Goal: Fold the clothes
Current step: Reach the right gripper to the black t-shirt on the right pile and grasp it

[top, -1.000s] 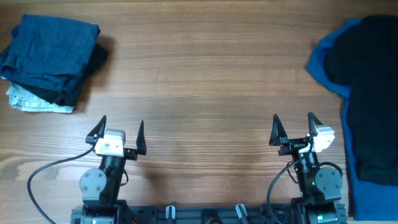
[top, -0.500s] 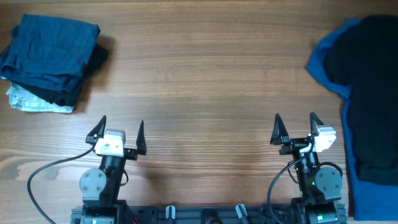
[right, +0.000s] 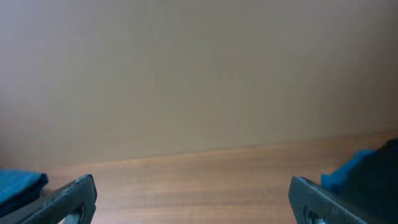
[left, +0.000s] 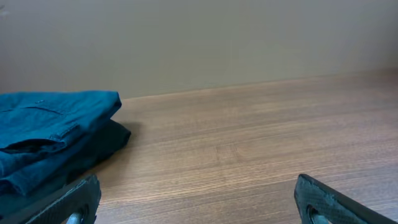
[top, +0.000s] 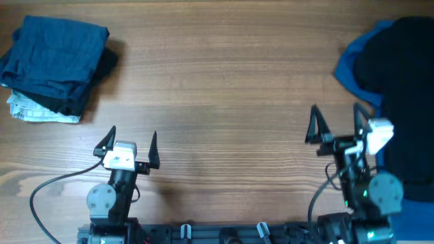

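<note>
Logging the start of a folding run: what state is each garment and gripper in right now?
folded navy pieces: folded, stacked at the far left.
black shirt: unfolded, bunched at the far right.
royal-blue shirt: unfolded, mostly covered by the black shirt.
left gripper: jaws open, empty.
right gripper: jaws open, empty.

From overhead, the left arm sits at about 7 o'clock, its wrist reaching toward 12 o'clock. The left gripper is spread wide, both dark fingers pointing to 12 o'clock with nothing between them. The right arm sits at about 5 o'clock and reaches slightly farther toward 12 o'clock than the left. The right gripper is likewise spread wide and empty, its white wrist block on its 3 o'clock side.
</note>
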